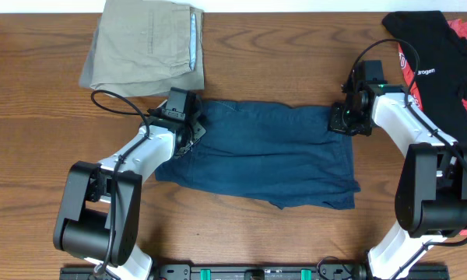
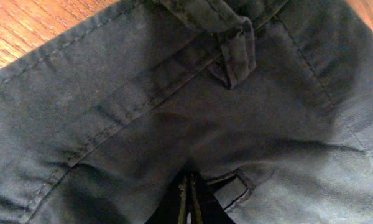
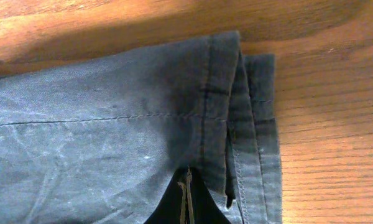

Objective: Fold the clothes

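The navy shorts [image 1: 257, 155] lie spread flat on the wooden table [image 1: 280, 62], stretched between my two arms. My left pincer [image 1: 191, 129] is clamped on the waistband at their upper left corner, just below a belt loop [image 2: 239, 53]. My right pincer [image 1: 342, 120] is pinched shut on the stitched leg hem at the upper right corner.

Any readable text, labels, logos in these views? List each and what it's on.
"...rogen": white print on the black garment; leading letters unclear.
Red-and-white mark beside it: too small to read.
Navy shorts, khaki shorts: no text visible.
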### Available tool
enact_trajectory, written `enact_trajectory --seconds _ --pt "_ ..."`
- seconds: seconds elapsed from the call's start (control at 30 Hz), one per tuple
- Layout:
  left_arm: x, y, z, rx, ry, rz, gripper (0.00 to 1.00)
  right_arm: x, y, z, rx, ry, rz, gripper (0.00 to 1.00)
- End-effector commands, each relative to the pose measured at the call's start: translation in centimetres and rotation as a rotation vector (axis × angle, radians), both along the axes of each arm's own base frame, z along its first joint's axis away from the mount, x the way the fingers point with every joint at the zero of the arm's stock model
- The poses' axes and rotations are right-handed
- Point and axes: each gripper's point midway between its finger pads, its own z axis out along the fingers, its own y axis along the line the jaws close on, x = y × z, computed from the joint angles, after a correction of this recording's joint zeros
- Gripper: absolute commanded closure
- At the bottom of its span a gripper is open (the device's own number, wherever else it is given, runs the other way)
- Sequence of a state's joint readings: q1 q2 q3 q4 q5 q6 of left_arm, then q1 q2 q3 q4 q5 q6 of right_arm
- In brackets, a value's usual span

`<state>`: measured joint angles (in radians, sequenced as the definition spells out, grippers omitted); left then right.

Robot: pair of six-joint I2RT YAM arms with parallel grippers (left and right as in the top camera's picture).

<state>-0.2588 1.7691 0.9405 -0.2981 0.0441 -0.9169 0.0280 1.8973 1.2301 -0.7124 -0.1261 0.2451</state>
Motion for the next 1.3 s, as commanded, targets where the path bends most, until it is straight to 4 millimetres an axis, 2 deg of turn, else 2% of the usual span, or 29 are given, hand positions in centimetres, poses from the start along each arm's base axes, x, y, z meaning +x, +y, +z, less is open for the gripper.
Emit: enact_trajectory --seconds 0.0,0.27,0.37,0.5,0.73,1.07,1.17,1.27 --pt "-2.3 3.0 -2.9 0.112 0.094 0.054 0.94 0.3 -0.1 -0.3 -0.016 0.002 -0.018 0.99" --pt "-2.3 3.0 -2.9 0.114 0.094 0.051 0.94 -0.3 0.8 -2.3 0.022 0.062 -0.021 0.99" --pt "-2.3 3.1 -2.8 0.116 0.093 0.052 0.94 -0.7 0.1 -3.1 -0.012 0.089 -0.029 0.99" --pt "-2.3 3.1 -2.9 0.116 0.093 0.052 0.94 -1.5 -2.0 -3.6 -0.106 0.127 -0.072 0.99" --pt "-2.2 3.1 -2.8 0.119 0.092 0.054 0.94 -2.5 -6.1 -3.6 -0.172 0.168 -0.166 0.99" --pt "-2.2 3.1 -2.6 0.12 0.085 0.045 0.94 -3.6 -8.6 -3.4 -0.181 0.209 -0.258 0.99" --pt "-2.0 3.1 -2.3 0.126 0.074 0.029 0.94 -4.3 -9.4 -2.6 -0.201 0.246 -0.343 0.99" --pt "-2.0 3.3 -2.2 0.133 0.072 0.032 0.94 -4.0 -9.0 -1.0 -0.182 0.231 -0.341 0.99"
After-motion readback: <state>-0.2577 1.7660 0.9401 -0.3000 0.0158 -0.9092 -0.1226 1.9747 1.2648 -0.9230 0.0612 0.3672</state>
